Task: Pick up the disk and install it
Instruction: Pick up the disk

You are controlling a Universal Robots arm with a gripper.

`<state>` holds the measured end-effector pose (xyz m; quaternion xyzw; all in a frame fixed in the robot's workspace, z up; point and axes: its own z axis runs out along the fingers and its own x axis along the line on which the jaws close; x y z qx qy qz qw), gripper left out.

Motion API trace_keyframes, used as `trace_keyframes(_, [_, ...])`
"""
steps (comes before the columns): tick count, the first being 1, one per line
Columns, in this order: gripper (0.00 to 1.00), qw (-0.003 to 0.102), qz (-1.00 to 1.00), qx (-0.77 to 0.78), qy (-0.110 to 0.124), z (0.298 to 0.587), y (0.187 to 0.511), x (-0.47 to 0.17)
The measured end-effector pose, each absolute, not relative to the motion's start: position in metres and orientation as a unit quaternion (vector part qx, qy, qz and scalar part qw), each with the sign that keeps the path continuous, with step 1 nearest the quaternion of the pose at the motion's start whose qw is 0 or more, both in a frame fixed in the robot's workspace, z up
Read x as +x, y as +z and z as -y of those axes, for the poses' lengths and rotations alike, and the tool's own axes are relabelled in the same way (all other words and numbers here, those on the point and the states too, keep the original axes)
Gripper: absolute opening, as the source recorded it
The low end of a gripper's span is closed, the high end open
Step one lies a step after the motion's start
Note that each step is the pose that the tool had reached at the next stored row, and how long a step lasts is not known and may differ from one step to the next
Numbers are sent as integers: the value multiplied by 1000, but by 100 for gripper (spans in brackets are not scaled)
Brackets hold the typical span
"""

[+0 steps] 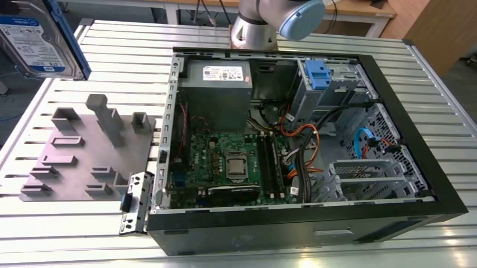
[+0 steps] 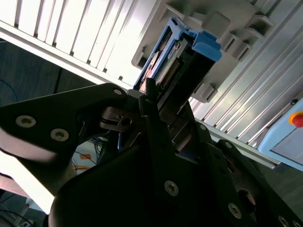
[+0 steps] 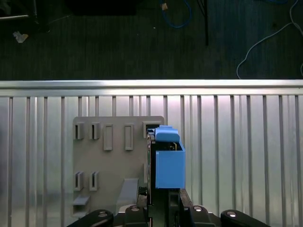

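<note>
Disk point(image 1: 33, 42) between jaws above grey fixture plate point(image 1: 78, 148), outside open computer case point(image 1: 298, 234)

Table point(image 1: 417, 67): your slatted aluminium top carries everything.
Fixture plate point(image 1: 78, 170): grey, near the table's edge at the exterior view's left.
Computer case point(image 1: 298, 220): open, just beside your plate.
Motherboard point(image 1: 223, 162): green, on the case floor.
Power supply point(image 1: 216, 84): grey box in the case's far corner.

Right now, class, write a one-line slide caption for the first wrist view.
Claw holds the disk edge-on over the grey plate on the slatted table.
</note>
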<state>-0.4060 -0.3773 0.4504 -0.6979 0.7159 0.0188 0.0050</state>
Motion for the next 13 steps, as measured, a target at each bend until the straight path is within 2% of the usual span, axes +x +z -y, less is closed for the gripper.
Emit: trace_keyframes(13, [35,5,-716,-698,19,377,475,-406])
